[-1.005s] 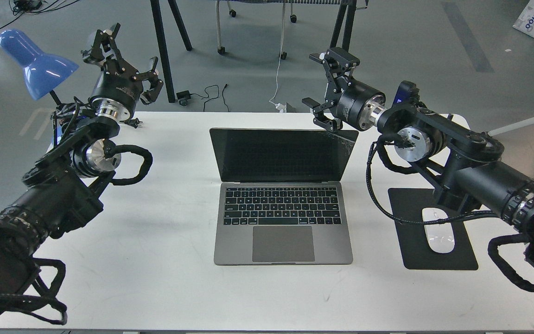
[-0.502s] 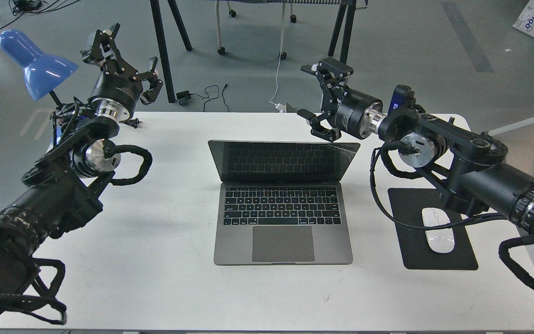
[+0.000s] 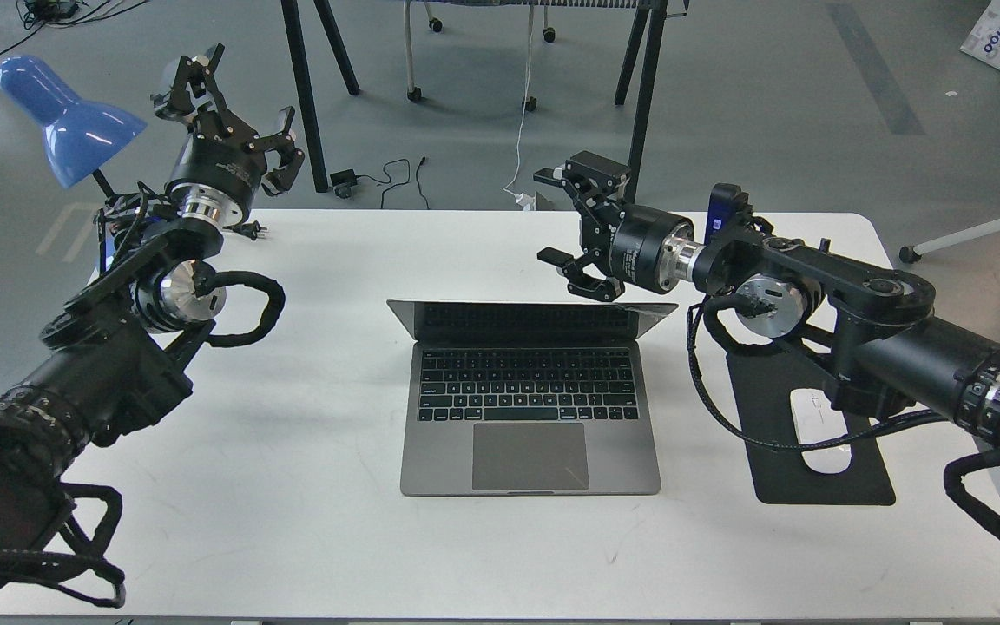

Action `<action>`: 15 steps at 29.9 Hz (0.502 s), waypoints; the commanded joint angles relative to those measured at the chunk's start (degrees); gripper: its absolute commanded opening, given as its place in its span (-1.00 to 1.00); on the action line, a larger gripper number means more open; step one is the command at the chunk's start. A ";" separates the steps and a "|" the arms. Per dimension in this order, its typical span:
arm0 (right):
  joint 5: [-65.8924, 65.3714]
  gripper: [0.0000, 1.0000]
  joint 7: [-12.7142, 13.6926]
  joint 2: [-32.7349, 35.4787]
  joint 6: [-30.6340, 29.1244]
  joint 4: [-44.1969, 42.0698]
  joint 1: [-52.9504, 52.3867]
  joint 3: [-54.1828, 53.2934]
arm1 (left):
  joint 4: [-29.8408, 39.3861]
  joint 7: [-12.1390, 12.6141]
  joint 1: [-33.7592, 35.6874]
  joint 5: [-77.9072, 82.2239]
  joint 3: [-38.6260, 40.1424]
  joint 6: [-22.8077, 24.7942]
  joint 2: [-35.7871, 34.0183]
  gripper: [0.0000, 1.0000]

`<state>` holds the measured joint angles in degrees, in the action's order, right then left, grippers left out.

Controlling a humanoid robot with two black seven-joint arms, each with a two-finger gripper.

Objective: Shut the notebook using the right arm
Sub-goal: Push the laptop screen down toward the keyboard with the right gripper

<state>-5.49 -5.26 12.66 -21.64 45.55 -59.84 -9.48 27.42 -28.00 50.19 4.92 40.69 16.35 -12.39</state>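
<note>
The notebook [image 3: 531,399] lies near the middle of the white table [image 3: 309,521], its base flat and its lid roughly upright, so that only a narrow strip of screen is seen. The right gripper [image 3: 571,227] is held with its fingers spread apart and nothing grasped, the lower fingers resting at or just above the lid's top edge toward its right corner; actual contact cannot be confirmed. For the closing to be done well, the push should be directed downward and toward the robot, kept gentle, and the fingers slid flat onto the lid's back, so that the lid is lowered and not dropped. The arm's cable loop hangs over the mouse pad [image 3: 821,473] and should be kept clear of the mouse [image 3: 823,458]. The left gripper [image 3: 226,104] is held open, raised near the blue lamp [image 3: 66,117], well apart from the notebook
</note>
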 commanded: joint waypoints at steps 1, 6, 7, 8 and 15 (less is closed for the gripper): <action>-0.66 1.00 -0.01 0.00 -0.25 0.50 -0.19 1.74 | 0.00 0.00 0.00 0.00 0.00 0.00 0.00 1.00; -4.17 1.00 -0.01 -0.09 -0.25 1.91 0.16 2.18 | 0.00 0.00 0.00 0.00 0.00 0.00 0.00 1.00; -4.70 1.00 -0.01 -0.09 -0.25 2.08 0.33 2.27 | 0.00 0.00 0.00 0.00 0.09 0.00 0.00 1.00; -5.23 1.00 -0.01 -0.09 -0.25 2.35 0.60 2.27 | 0.00 0.00 0.00 0.00 0.00 0.00 0.00 1.00; -7.34 1.00 -0.01 -0.09 -0.25 4.72 0.60 6.57 | 0.00 0.00 0.00 0.00 0.00 0.00 0.00 1.00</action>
<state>-12.34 -5.27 12.57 -21.89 49.17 -59.16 -4.86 27.42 -28.00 50.19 4.92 40.74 16.35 -12.39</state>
